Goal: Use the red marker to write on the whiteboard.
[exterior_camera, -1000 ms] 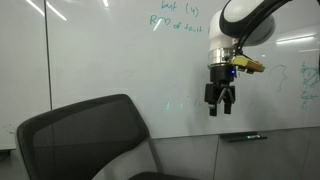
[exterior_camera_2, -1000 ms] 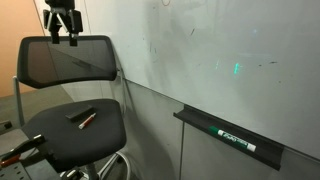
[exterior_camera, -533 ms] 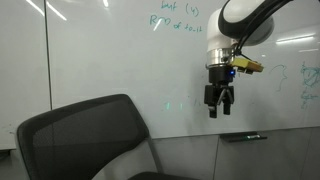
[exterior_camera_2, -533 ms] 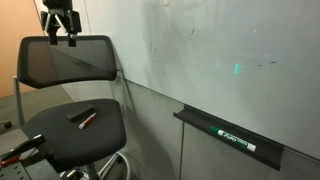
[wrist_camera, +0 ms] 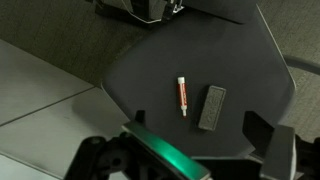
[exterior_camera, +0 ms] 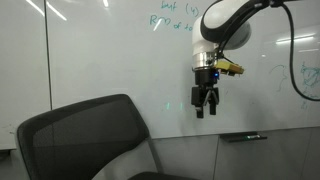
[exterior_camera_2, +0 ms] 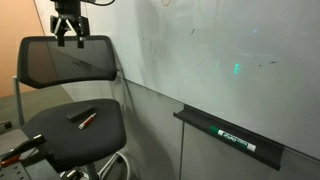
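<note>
Since one second ago the gripper [exterior_camera: 205, 110] has slid sideways in front of the whiteboard [exterior_camera: 95, 70], toward the side where the chair stands, and the arm [exterior_camera: 225, 20] above it is bent in another way. Its jaws are spread wide and hold nothing. In the wrist view the two fingers [wrist_camera: 277, 150] enter at the lower corners, dark and blurred, and between them is a green curved part [wrist_camera: 165, 155] that I cannot identify.

Below the jaws, well apart from them, is the bench [wrist_camera: 240, 60], which is the dark seat of an office chair. The red marker [wrist_camera: 182, 96] lies flat on it. Just beside the red marker, not touching, lies a dark eraser [wrist_camera: 211, 107].

In an exterior view the red marker [exterior_camera_2: 88, 119] and the eraser [exterior_camera_2: 75, 114] look very small, and the gripper [exterior_camera_2: 68, 40] appears at the top edge of the mesh backrest [exterior_camera_2: 65, 65]. In an exterior view the backrest [exterior_camera: 85, 135] hides most of the bench, so the red marker does not show.

Shiny parts at the top of the wrist view are cut off and hard to make out. The green writing on the whiteboard can be read only in part. A second marker [exterior_camera_2: 236, 138] lies in the tray [exterior_camera_2: 195, 120] under the whiteboard [exterior_camera_2: 220, 50]; its colour is green. The picture edge cuts off the arm in both exterior views.
</note>
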`<state>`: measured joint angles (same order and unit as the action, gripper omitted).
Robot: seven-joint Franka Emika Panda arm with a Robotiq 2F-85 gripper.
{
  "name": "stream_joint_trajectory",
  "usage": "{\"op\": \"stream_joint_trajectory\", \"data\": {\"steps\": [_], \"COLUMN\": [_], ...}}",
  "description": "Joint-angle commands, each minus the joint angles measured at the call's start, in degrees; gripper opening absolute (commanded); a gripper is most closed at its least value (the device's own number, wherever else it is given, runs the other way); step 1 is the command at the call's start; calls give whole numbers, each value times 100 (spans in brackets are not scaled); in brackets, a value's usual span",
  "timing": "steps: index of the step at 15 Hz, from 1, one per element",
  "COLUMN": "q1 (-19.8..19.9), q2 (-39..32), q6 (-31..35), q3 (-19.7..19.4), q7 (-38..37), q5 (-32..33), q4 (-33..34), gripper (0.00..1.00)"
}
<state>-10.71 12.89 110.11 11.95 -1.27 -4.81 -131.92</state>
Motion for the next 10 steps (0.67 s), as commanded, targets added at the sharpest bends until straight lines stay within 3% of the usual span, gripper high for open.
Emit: {"op": "stream_joint_trajectory", "data": {"steps": [1,6,10], "q1": [25,130,164], "q2": [-1059,-2382,-2754], "q6": [-447,-973,-1178], "q3": [-11,-207,-273], "q7": [47,18,-185], "q5": [287,115,-410], "q4": [1213,2556,2850], "gripper": [100,100,100]}}
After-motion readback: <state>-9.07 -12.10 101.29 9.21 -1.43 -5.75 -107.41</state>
